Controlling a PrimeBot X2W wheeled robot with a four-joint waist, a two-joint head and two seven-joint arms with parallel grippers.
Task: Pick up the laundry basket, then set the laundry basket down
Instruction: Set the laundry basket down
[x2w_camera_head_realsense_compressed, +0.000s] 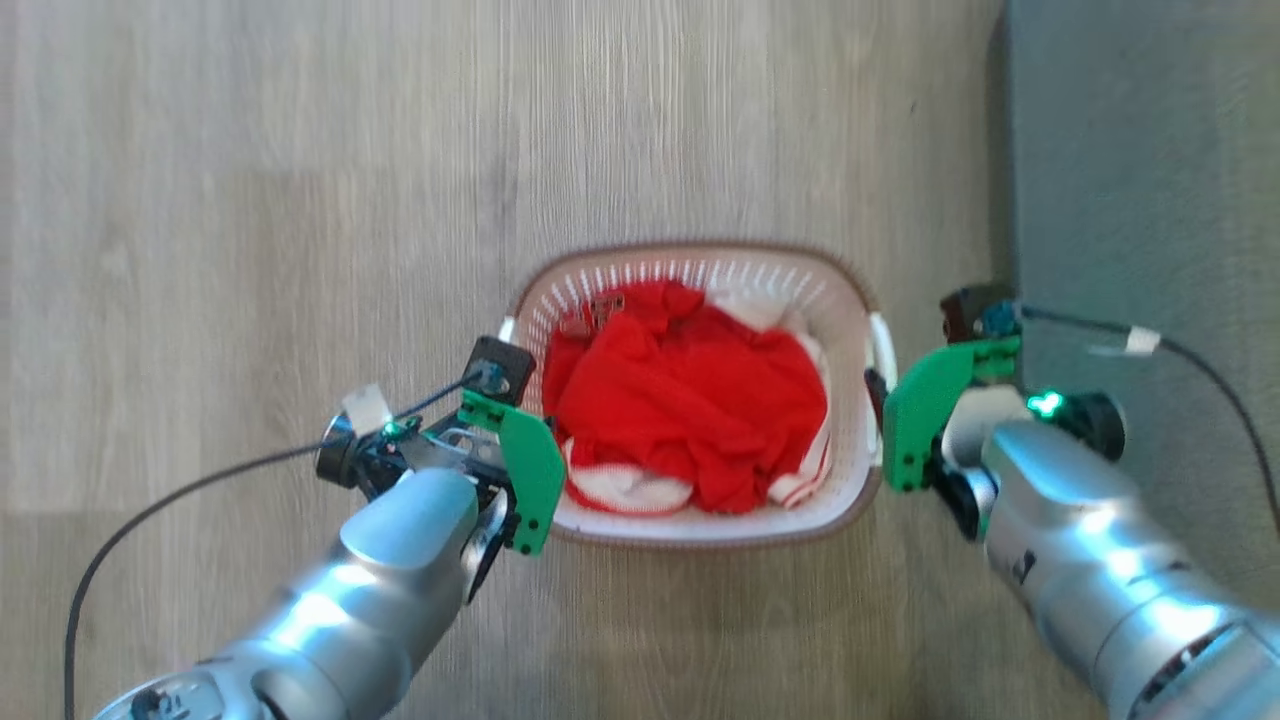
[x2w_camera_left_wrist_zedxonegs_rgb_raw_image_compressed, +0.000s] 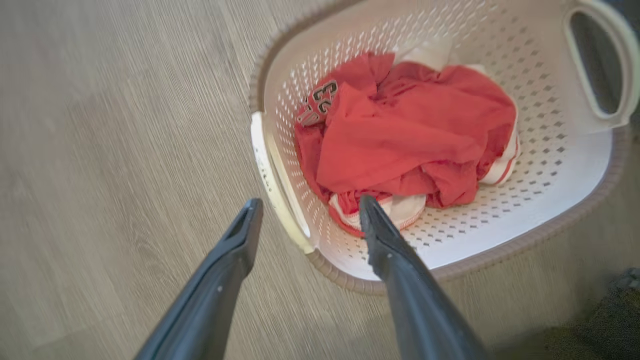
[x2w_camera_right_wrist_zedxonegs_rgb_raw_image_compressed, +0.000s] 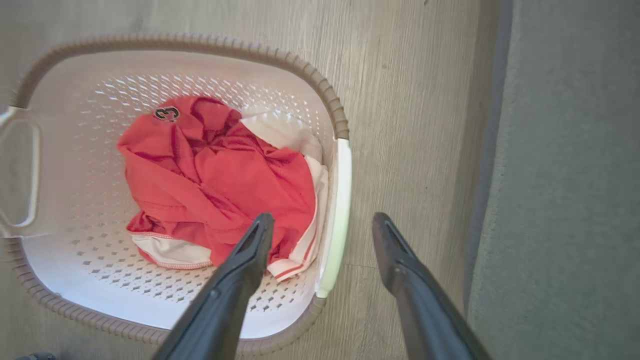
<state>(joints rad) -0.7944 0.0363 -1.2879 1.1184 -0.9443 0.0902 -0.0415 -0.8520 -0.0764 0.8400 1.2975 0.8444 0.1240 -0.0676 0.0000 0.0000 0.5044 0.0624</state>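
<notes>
Jaws of left gripper (x2w_camera_left_wrist_zedxonegs_rgb_raw_image_compressed: 307, 209) and right gripper (x2w_camera_right_wrist_zedxonegs_rgb_raw_image_compressed: 322, 220) spread wide, each astride a white handle (x2w_camera_left_wrist_zedxonegs_rgb_raw_image_compressed: 273, 175) of laundry basket (x2w_camera_head_realsense_compressed: 700, 527), gripping nothing.

Likely a home: wood-plank floor (x2w_camera_head_realsense_compressed: 250, 200), grey sofa (x2w_camera_head_realsense_compressed: 1140, 150), laundry basket (x2w_camera_head_realsense_compressed: 700, 252) of red and white clothes (x2w_camera_head_realsense_compressed: 690, 400).

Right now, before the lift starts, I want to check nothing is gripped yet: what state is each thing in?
laundry basket: upright on the floor, not gripped.
red and white clothes: crumpled inside the basket.
left gripper: open, astride the left handle.
right gripper: open, astride the right handle.
</notes>
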